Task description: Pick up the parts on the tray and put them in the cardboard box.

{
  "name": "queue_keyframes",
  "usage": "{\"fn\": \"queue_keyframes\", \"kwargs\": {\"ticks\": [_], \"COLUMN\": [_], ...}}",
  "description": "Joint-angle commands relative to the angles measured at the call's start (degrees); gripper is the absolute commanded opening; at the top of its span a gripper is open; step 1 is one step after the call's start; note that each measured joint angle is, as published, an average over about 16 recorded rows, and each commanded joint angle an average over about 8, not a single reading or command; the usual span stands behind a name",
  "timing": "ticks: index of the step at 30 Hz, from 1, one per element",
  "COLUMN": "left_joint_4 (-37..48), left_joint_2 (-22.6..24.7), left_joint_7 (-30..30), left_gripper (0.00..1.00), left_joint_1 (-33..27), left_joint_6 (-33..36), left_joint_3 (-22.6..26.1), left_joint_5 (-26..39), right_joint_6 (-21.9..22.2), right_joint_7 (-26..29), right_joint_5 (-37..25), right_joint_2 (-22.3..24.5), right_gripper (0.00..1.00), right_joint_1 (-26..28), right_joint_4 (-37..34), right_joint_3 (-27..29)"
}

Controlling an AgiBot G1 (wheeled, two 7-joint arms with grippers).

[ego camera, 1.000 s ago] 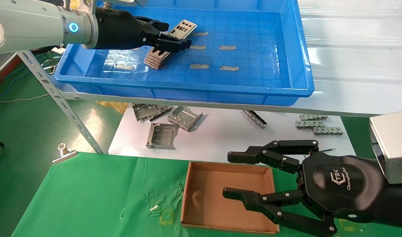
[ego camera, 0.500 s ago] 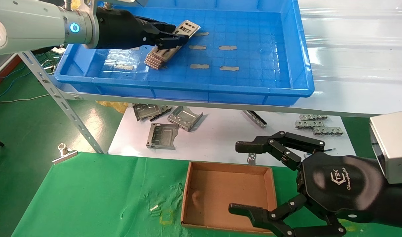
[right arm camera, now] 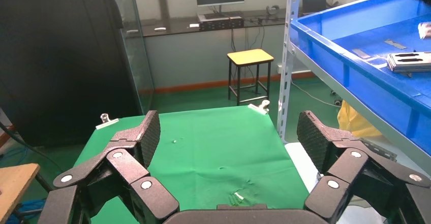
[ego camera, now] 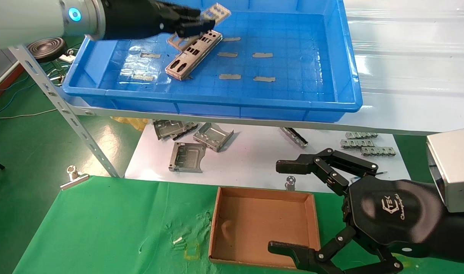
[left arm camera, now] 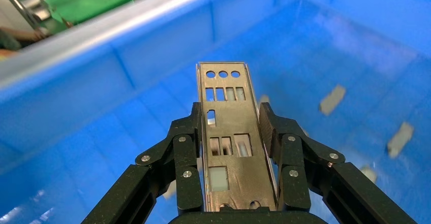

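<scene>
My left gripper (ego camera: pixel 196 21) is shut on one silver-grey punched plate (ego camera: pixel 216 10) and holds it above the far left of the blue tray (ego camera: pixel 232 102). In the left wrist view the plate (left arm camera: pixel 228 122) stands between the two fingers (left arm camera: pixel 185 148) of that gripper (left arm camera: pixel 229 127). A stack of more plates (ego camera: pixel 193 55) lies on the tray floor just below it. The brown cardboard box (ego camera: pixel 262 224) sits on the green cloth, with nothing inside. My right gripper (ego camera: pixel 285 207) is open wide beside the box's right wall; its wrist view shows it (right arm camera: pixel 228 137) empty.
Grey tape strips (ego camera: pixel 262 55) dot the tray floor. Bent grey brackets (ego camera: pixel 186 156) and other metal pieces (ego camera: pixel 359 144) lie on the white sheet under the shelf. A slanted metal strut (ego camera: pixel 64 110) stands at the left. A binder clip (ego camera: pixel 74 177) holds the green cloth.
My left gripper has lifted one plate off the stack and moved it up and back; the stack's top plate now shows. My right gripper has opened wider.
</scene>
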Motion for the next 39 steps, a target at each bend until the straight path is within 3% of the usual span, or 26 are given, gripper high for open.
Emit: {"fn": "queue_keyframes", "kwargs": {"ticks": [1, 11, 22, 29, 34, 39], "left_joint_4": [0.1, -1.2, -9.4, -22.2, -32.9, -37.8], "left_joint_2": [-0.2, -3.6, -10.5, -15.9, -19.0, -18.6], "left_joint_7": [0.2, 2.0, 7.0, 9.3, 9.7, 13.7], "left_gripper": [0.0, 0.0, 0.0, 0.0, 0.0, 0.0], "left_joint_1": [-0.4, -1.1, 3.4, 10.5, 18.2, 25.3], "left_joint_6": [0.0, 10.7, 27.3, 32.9, 32.6, 30.3], "left_joint_3": [-0.3, -1.2, -2.2, -1.4, 0.2, 1.9], "left_joint_5": [-0.5, -2.3, -5.2, -9.7, -15.8, -18.2], "right_joint_6": [0.0, 0.0, 0.0, 0.0, 0.0, 0.0], "right_joint_7": [0.0, 0.0, 0.0, 0.0, 0.0, 0.0], "right_joint_5": [0.0, 0.0, 0.0, 0.0, 0.0, 0.0], "right_joint_2": [0.0, 0.0, 0.0, 0.0, 0.0, 0.0], "right_gripper": [1.0, 1.0, 1.0, 1.0, 1.0, 1.0], "right_joint_1": [0.0, 0.0, 0.0, 0.0, 0.0, 0.0], "right_joint_4": [0.0, 0.0, 0.0, 0.0, 0.0, 0.0], "right_joint_3": [0.0, 0.0, 0.0, 0.0, 0.0, 0.0]}}
